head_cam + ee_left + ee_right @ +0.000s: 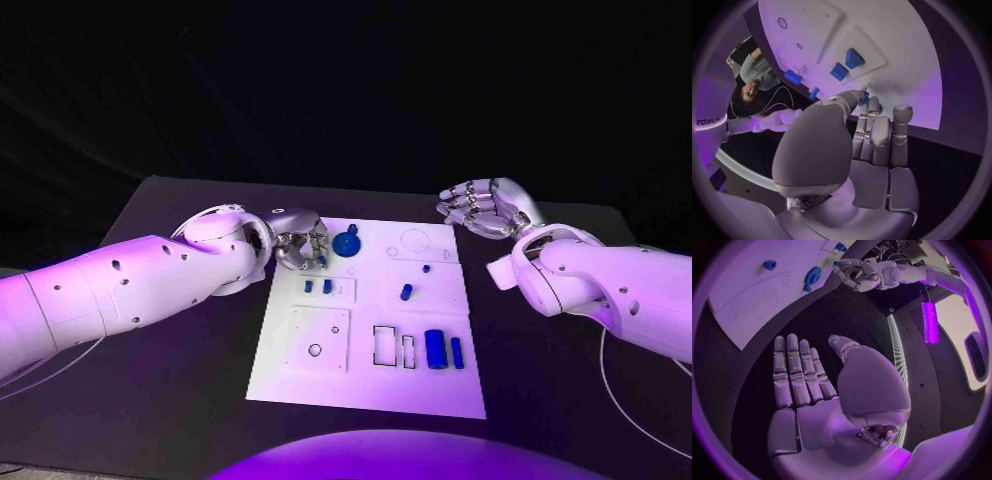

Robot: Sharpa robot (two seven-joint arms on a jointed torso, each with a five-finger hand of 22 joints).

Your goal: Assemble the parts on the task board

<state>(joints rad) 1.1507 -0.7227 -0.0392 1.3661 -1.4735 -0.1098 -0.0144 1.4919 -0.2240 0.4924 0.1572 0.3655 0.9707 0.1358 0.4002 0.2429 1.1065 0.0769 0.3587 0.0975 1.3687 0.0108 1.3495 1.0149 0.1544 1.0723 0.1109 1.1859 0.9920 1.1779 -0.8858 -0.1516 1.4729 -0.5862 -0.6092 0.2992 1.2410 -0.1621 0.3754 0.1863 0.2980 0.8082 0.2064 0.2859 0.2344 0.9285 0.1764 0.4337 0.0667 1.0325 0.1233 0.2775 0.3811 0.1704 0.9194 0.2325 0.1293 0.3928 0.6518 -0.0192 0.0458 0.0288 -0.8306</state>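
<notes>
Round blue part (348, 242) lies at the task board's (289, 370) far end — likely light, rigid, slick; grip its rim. Left robot hand (300, 245) beside it, fingertips apparently pinching something small and blue; right robot hand (483, 208) spread, empty.

A black table (173, 400) carries a white task board (296, 385) lying flat at its middle, with bare dark tabletop on either side.
</notes>
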